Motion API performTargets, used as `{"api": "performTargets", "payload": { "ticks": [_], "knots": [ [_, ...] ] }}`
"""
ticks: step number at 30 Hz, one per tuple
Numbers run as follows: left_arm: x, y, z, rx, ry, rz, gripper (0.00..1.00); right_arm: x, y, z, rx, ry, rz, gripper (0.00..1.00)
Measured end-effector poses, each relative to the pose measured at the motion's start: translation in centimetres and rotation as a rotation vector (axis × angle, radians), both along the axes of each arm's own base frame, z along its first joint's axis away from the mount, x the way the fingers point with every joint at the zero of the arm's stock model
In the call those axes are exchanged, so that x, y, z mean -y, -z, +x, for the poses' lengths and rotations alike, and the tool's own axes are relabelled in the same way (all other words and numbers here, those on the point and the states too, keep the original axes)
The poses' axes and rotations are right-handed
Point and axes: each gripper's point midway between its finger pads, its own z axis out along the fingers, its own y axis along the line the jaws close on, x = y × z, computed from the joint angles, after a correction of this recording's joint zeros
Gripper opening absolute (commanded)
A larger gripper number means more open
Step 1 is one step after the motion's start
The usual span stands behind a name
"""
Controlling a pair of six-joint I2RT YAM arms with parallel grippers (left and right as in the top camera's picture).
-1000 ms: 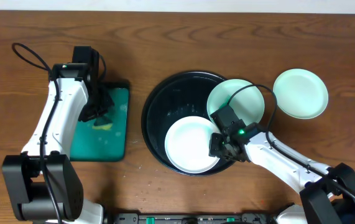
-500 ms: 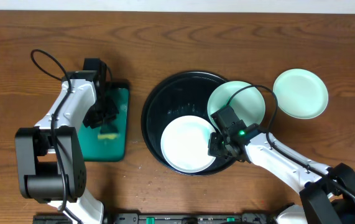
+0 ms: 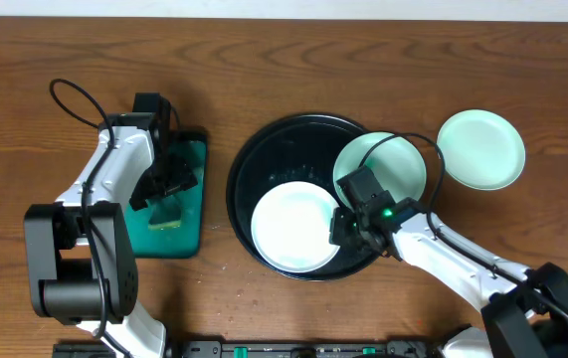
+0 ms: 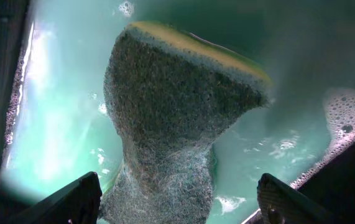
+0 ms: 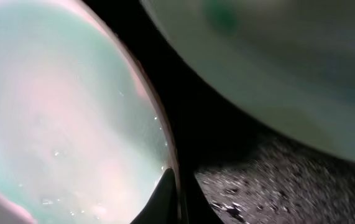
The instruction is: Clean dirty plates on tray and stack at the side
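The right pincer [image 3: 344, 227] is clamped on the white plate [image 3: 291, 227] at its rim, in the black tray [image 3: 249, 164]. The left pincer [image 3: 167, 187] stands apart over a sponge [image 4: 177, 112].

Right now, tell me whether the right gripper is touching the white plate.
Touching. Right wrist view: the right gripper pinches the white plate at its rim.

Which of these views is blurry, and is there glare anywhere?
Overhead: sharp, evenly lit. Left wrist: the sponge is in focus, with bright glare on the wet green tray left of it. Right wrist: too close, so the white plate and the mint-green plate are both blurred, with dark shadow between them.
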Motion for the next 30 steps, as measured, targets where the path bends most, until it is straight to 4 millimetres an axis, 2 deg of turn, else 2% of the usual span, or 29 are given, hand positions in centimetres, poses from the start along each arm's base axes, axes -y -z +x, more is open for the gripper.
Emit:
{"api": "performTargets", "payload": {
  "ticks": [8, 12, 16, 22, 27, 30],
  "knots": [
    [0.0, 0.0, 0.0, -0.001, 0.0, 0.0, 0.82, -1.8, -5.0, 1.0, 0.115, 0.019, 0.157, 0.01],
    [0.0, 0.0, 0.0, -0.001, 0.0, 0.0, 0.82, -1.9, -7.3, 1.0, 0.155, 0.042, 0.208, 0.01],
    [0.0, 0.0, -0.2, -0.006, 0.0, 0.0, 0.82, -1.4, -8.7, 0.3, 0.146, 0.094, 0.24, 0.01],
    [0.0, 0.0, -0.5, -0.02, 0.0, -0.002, 0.82, 0.8, -8.6, -2.4, -0.026, 0.219, 0.267, 0.01],
    [0.0, 0.0, -0.6, -0.023, 0.0, -0.003, 0.82, 1.6, -8.1, -5.9, -0.239, 0.256, 0.3, 0.02],
    [0.1, 0.0, -0.6, -0.024, 0.0, -0.003, 0.82, 2.8, -7.5, -7.9, -0.318, 0.258, 0.243, 0.01]
  ]
}}
